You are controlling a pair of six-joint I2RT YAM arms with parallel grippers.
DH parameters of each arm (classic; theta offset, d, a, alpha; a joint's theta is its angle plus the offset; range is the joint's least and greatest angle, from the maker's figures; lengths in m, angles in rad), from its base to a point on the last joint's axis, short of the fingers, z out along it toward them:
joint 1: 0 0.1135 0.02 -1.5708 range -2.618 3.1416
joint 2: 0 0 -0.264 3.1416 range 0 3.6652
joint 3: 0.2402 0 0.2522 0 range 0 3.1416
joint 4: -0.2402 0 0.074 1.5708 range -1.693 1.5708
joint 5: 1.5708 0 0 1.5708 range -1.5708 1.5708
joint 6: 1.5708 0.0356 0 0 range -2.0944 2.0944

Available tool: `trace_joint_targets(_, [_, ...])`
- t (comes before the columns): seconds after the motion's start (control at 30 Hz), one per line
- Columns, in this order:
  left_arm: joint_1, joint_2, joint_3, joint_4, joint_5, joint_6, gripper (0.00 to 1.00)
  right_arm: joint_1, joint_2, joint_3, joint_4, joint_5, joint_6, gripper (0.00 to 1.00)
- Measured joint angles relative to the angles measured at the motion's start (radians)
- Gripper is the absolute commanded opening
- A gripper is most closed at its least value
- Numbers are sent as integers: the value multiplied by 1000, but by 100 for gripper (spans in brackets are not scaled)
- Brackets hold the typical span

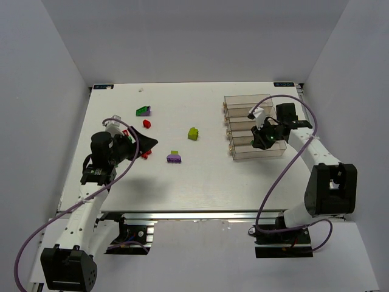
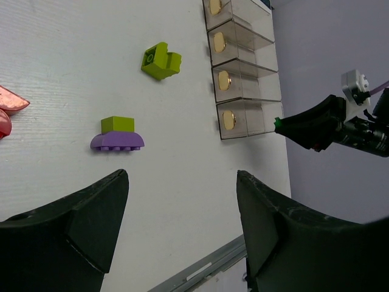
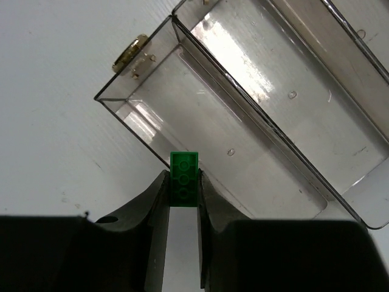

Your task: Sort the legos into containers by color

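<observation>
R jaws: shut tight on a green brick (image 3: pixel 184 180), pinched across its narrow width, hollow underside facing the wrist cam. Brick hangs right at the outer long wall of the end bin (image 3: pixel 255 170), toward the end w/ the brass knob (image 3: pixel 130 52). Can't tell if it touches the wall. Top cam agrees: R jaws sit over the bin closest to the arm bases, last in the row of 4 bins (image 1: pixel 240 104) on the right side of the surface (image 1: pixel 200 182).

L jaws: spread wide, nothing between them, over the left part of the surface, aimed roughly toward the bins. Contact w/ surface: none.

Loose bricks, all on the surface, well apart from the bins:
- purple brick (image 2: pixel 117 143) w/ a small yellow-green brick (image 2: pixel 117 124) stacked on top, just ahead of the L jaws
- tilted yellow-green brick (image 2: pixel 161 61) beyond it, mid-surface
- red brick (image 1: pixel 146 123) on the far side of the L jaws, 2nd red brick (image 1: pixel 144 154) on the near side, both close to them
- green-and-purple piece (image 1: pixel 143 111) further back, far-left area
</observation>
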Motion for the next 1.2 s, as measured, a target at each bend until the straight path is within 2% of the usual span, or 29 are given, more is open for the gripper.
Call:
trace_joint_targets(0.1, [-4,2,0,-8,3,4,81,-1,31,4,14,23,1,12])
trace_joint_targets(0.27, [-23,27,0,-21,-4,18,81,-3,85,18,35,45,1,19])
trace_joint_targets(0.47, [-101,91,14,-59,-54,41,81,-13,121,22,52,62,7,39])
trace_joint_targets(0.57, [-148,129,35,-77,-98,52,79,-18,134,35,54,65,17,46])
trace_joint_targets(0.6, [-161,142,43,-85,-111,55,79,-19,135,40,55,65,20,52])
trace_joint_targets(0.7, [-177,173,64,-109,-156,64,72,-23,135,61,56,61,32,55])
trace_joint_targets(0.83, [-179,214,100,-142,-214,71,62,-26,133,89,61,45,45,56])
trace_joint_targets(0.87, [-179,223,109,-148,-228,72,52,-26,132,95,60,38,51,55])
trace_joint_targets(0.93, [-179,242,127,-166,-260,71,36,-26,130,109,58,23,54,42])
trace_joint_targets(0.97, [-179,250,135,-176,-280,68,25,-26,128,117,56,6,55,34])
trace_joint_targets(1.0, [-179,257,142,-187,-308,60,22,-27,124,123,54,-15,53,18])
trace_joint_targets(1.03, [-179,265,149,-200,-335,57,20,-27,116,126,51,-40,54,11])
trace_joint_targets(1.07, [-179,272,155,-212,-362,51,18,-28,105,126,46,-70,52,6])
trace_joint_targets(1.13, [-179,288,167,-245,-436,34,20,-28,79,126,39,-130,55,6])
trace_joint_targets(1.17, [-179,297,174,-261,-471,24,27,-28,64,126,40,-158,59,11])
trace_joint_targets(1.2, [-177,310,183,-284,-515,14,44,-27,49,126,42,-182,66,20])
